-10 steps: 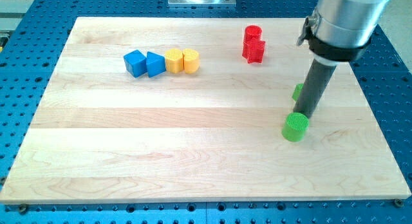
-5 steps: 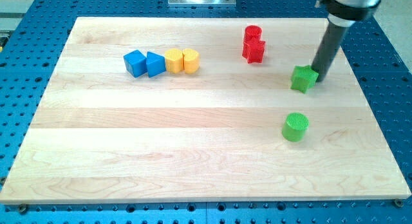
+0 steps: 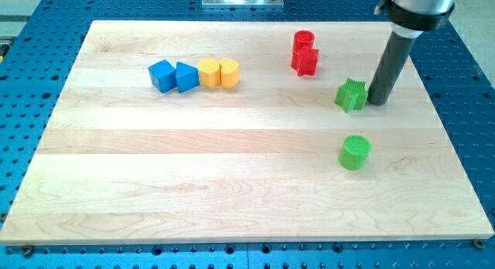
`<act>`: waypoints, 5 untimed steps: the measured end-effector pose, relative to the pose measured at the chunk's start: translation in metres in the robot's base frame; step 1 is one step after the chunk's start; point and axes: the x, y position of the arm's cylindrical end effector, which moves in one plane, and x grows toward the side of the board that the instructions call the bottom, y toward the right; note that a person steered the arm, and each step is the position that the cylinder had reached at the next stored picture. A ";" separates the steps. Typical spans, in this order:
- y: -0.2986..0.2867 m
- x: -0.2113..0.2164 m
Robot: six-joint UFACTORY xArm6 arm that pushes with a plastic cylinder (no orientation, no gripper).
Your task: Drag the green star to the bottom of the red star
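Green star sits right and below the red star; my tip, a bare rod gripping nothing, touches its right side to shove it left

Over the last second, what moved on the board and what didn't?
My tip went from beside the green cylinder toward the view's top, came round to the right of the green star, and pushed it toward the view's left, closer to the spot below the red star. The tip sits against the star's right side. The green cylinder, both red blocks and the blue and yellow row stayed put.
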 end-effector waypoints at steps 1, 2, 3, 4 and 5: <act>-0.046 -0.001; -0.069 -0.001; -0.069 0.016; -0.083 0.055; -0.114 0.063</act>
